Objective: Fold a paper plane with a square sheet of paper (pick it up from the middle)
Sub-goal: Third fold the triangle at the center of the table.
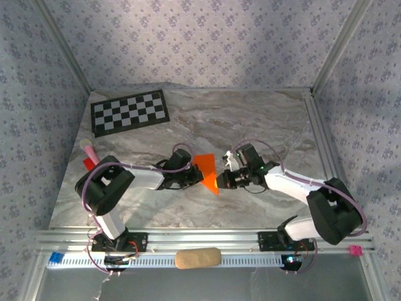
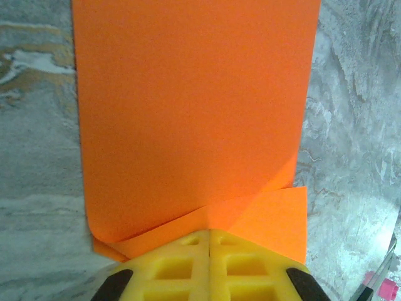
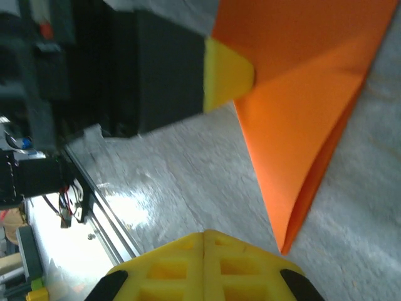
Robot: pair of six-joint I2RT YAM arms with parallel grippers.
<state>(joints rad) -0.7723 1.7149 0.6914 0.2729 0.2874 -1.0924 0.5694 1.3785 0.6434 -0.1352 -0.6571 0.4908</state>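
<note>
Plainly early in the folding. Nearest, right gripper (image 3: 205,241) with jaws closed and empty, poised just beside the lower tip of the square sheet of paper (image 1: 207,170). Just beyond, left gripper (image 2: 208,241) closed too, seemingly pinching the sheet's folded edge. Between both grippers, over the middle of the table (image 1: 269,119), sheet doubled into a strip with a pointed near end, two layers showing, one flap slightly askew. Done, by this judgement: a first fold. Left: nose folds, wings, centre crease; no pointed dart yet. Farthest back, checkerboard sheet (image 1: 130,111), well apart.
</note>
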